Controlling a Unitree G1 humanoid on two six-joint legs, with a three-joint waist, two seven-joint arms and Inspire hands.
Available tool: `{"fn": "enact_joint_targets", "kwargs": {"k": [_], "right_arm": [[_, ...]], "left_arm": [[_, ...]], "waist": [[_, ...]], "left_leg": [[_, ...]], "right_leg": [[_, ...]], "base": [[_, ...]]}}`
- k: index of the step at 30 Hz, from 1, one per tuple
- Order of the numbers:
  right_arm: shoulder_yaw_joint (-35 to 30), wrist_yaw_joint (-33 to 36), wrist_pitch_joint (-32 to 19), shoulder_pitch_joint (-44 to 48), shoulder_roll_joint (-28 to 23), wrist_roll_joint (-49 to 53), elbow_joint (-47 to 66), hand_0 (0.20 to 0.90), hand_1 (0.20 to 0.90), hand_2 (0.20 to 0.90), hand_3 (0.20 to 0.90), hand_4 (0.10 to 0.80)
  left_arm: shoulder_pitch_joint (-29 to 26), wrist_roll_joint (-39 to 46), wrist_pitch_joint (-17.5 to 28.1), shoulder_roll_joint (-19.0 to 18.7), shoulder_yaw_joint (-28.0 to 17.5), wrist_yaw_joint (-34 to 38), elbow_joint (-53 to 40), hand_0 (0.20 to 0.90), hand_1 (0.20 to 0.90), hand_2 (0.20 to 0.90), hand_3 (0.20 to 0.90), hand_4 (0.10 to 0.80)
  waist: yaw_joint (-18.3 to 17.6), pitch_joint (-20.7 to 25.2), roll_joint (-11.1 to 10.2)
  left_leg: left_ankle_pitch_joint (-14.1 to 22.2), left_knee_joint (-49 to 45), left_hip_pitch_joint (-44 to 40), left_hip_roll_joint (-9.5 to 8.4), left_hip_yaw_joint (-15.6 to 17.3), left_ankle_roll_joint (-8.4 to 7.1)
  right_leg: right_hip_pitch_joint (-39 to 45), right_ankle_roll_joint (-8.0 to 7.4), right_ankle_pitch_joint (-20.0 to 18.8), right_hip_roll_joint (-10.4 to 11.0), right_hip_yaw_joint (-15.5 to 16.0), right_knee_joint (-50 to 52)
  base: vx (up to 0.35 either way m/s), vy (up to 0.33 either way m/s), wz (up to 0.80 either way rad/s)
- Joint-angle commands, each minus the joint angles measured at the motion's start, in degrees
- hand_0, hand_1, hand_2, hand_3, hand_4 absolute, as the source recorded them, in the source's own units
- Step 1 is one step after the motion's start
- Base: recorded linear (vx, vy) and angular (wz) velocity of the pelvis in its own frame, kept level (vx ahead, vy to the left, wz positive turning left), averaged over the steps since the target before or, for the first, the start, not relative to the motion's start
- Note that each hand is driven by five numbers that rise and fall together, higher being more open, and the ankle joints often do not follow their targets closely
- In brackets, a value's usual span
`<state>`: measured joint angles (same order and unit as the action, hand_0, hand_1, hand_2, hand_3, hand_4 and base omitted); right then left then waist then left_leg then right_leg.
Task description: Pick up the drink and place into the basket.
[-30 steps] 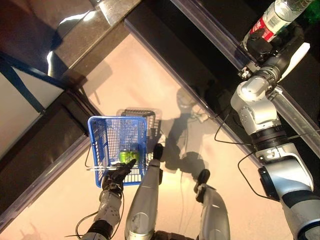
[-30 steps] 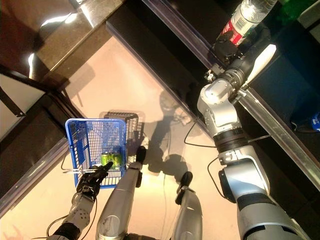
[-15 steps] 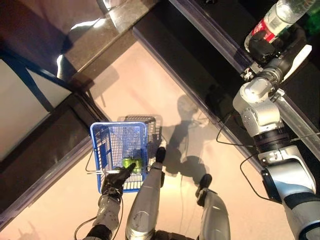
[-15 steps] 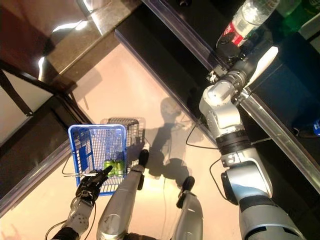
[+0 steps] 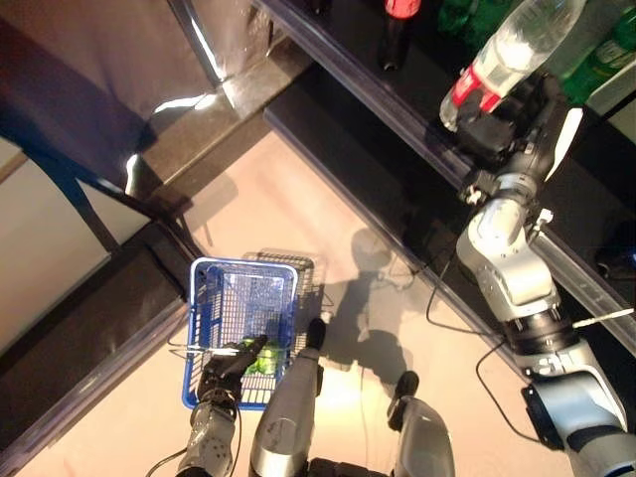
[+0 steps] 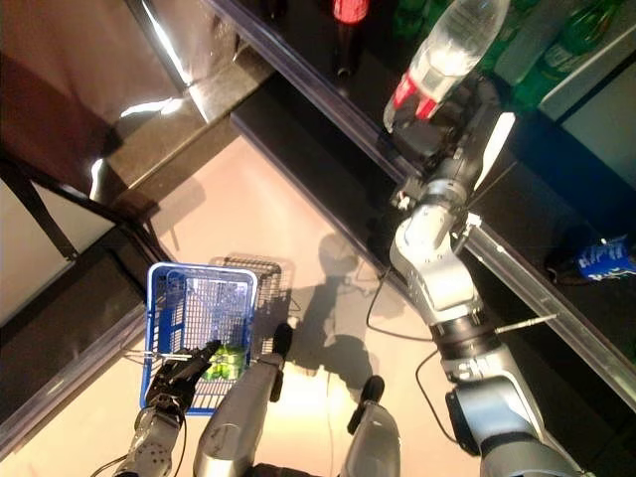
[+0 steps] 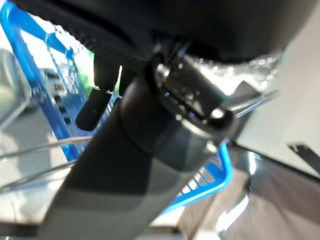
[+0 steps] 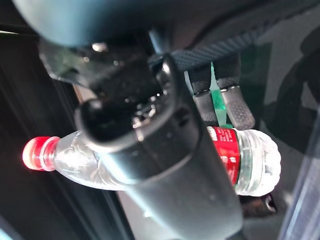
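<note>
The drink is a clear bottle (image 5: 509,52) with a red label and a red cap (image 8: 37,153). My right hand (image 5: 509,124) is shut on it, up by the dark shelf at the upper right, and its fingers (image 8: 221,96) wrap round the labelled part. A blue wire basket (image 5: 244,264) hangs low over the floor at the lower left. My left hand (image 5: 225,370) is shut on the basket's wire handle (image 7: 30,150). Green cans (image 5: 263,356) lie in the basket's near end.
The shelf (image 5: 417,94) runs diagonally with a clear front rail. On it stand a dark bottle with a red label (image 5: 396,22) and green bottles (image 6: 568,40). A dark bottle with a blue label (image 6: 602,260) lies at the right. A dark counter (image 5: 89,328) borders the pale floor (image 5: 298,199) on the left.
The whole view has shifted, bringing more of the shelf and of the bottle into sight. My right hand still holds the bottle and my left still holds the basket.
</note>
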<state>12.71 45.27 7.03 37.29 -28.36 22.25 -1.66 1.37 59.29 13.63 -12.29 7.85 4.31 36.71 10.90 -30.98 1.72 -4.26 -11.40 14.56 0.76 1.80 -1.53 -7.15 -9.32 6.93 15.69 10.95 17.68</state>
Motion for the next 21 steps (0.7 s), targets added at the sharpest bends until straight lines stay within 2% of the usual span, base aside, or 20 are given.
{"fn": "enact_joint_targets", "kwargs": {"k": [1,6,10,14,21], "right_arm": [[-3.3,-5.3,-6.5,4.8,-3.1,-5.8,14.3,0.3,0.3,0.3,0.2,0.1],[-0.8,-10.6,-5.9,0.3,-0.3,-4.5,18.2,0.3,0.3,0.3,0.2,0.1],[2.1,-14.3,-5.0,-1.7,1.7,-3.2,20.5,0.3,0.3,0.3,0.2,0.1],[4.6,-14.3,-4.7,-2.9,4.8,-2.3,20.8,0.3,0.3,0.3,0.2,0.1],[9.1,-12.8,-1.5,-2.4,8.4,-2.9,19.9,0.3,0.3,0.3,0.2,0.1]], "left_arm": [[0.6,-5.1,9.1,-3.6,1.3,-6.5,-15.2,0.3,0.3,0.3,0.2,0.1],[0.3,-4.6,8.4,-5.0,1.5,-7.9,-23.8,0.3,0.3,0.3,0.2,0.1],[-0.4,-6.7,9.5,-6.1,2.0,-9.7,-30.7,0.3,0.3,0.3,0.2,0.1],[-1.1,-8.2,8.9,-7.7,1.2,-9.0,-36.5,0.3,0.3,0.3,0.2,0.1],[-1.5,-7.8,3.4,-10.1,0.4,-9.9,-46.6,0.3,0.3,0.3,0.2,0.1]], "waist": [[-2.1,7.5,2.3],[-3.0,9.4,2.9],[-3.2,10.5,3.4],[-2.3,11.5,3.2],[0.7,12.6,2.6]], "left_leg": [[4.3,-2.3,-5.0,0.97,-5.0,-1.83],[4.0,-0.7,-7.1,1.18,-5.2,-1.9],[3.9,0.1,-8.3,0.95,-5.3,-1.9],[4.2,0.3,-9.4,0.71,-5.7,-1.85],[4.4,-0.1,-9.8,-0.15,-8.1,-1.65]], "right_leg": [[1.3,6.79,-1.0,-1.7,3.1,1.3],[2.7,7.06,-0.9,-2.5,1.9,0.3],[3.9,7.13,-1.0,-2.7,1.5,-0.7],[5.5,7.03,-0.9,-2.7,2.0,-1.3],[7.5,6.6,-1.1,-2.5,4.1,-2.2]], "base": [[0.017,0.032,-0.03],[-0.009,0.027,-0.06],[-0.012,0.013,-0.03],[0.007,-0.01,0.01],[0.008,-0.055,0.14]]}}
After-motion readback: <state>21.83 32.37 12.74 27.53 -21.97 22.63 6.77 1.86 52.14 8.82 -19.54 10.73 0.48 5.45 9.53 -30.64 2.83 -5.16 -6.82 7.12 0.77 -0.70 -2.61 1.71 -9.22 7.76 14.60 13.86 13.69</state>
